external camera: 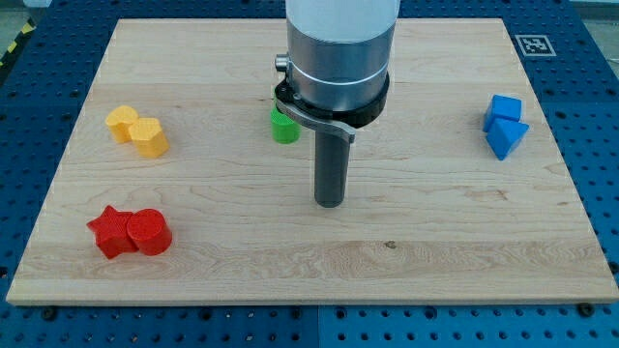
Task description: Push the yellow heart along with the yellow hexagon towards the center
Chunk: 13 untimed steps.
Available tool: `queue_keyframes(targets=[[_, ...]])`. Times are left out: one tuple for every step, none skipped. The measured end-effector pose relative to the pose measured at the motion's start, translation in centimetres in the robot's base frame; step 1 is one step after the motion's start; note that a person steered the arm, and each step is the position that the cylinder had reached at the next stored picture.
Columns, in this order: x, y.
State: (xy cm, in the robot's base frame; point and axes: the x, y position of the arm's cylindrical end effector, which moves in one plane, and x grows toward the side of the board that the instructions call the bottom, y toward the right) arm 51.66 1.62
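Two yellow blocks (137, 130), two red (131, 232), two blue (504, 126), perhaps one green (284, 127); my tip (330, 203) touches none.

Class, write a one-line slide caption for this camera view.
My tip rests mid-board, far right of the touching yellow heart and yellow hexagon.

I see a pale wood counter (290, 261) w/ visible grain, lying on a blue perforated base (590, 116) dotted w/ holes. A black-and-white marker tag (535, 43) sits at top right corner. Yellow-black striped tape (14, 46) shows at top left. Lighting even.
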Motion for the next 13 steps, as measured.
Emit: queue_keyframes(targets=[[0.7, -0.3], [1.8, -0.4], [1.7, -1.2], [1.7, -1.2], [1.7, -1.2], [0.3, -1.2], [-1.4, -2.0], [-3.5, -5.1], [-6.2, -9.7], [-9.3, -14.6], [-12.6, -18.3], [-16.0, -22.5], [-17.4, -29.2]])
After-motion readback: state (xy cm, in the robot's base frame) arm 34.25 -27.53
